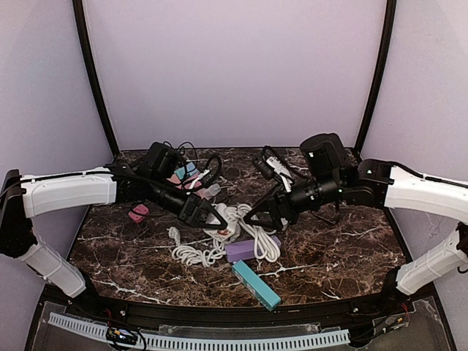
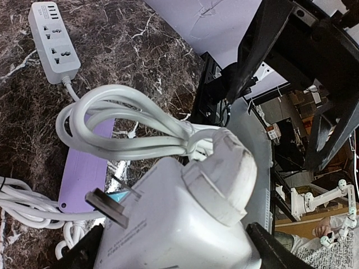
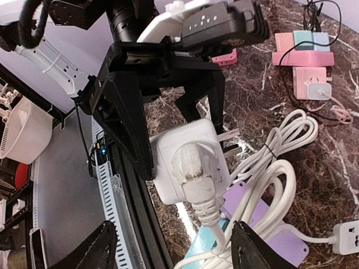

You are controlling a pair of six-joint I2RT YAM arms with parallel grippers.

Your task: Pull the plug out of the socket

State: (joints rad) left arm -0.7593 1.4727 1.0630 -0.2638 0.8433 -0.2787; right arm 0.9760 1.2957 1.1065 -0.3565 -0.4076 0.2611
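Note:
My left gripper [image 2: 176, 249] is shut on a white socket block [image 2: 168, 224] and holds it off the table, prongs [image 2: 106, 207] sticking out sideways. A round white plug [image 2: 224, 168] sits pushed into the block's face, its white cable [image 2: 112, 129] looping away. In the right wrist view the plug [image 3: 196, 179] points at my right gripper [image 3: 175, 238]. That gripper is open, its fingers wide on either side of the cord and touching nothing. From above, the two grippers [image 1: 208, 216] [image 1: 256, 218] face each other over the socket [image 1: 224, 213].
Coiled white cable [image 1: 197, 252] lies under the grippers beside a purple block [image 1: 248, 250] and a teal block [image 1: 256, 284]. A white power strip [image 2: 55, 42] rests further off. Pink and blue chargers [image 3: 303, 47] sit at the back, a pink one [image 1: 139, 212] to the left.

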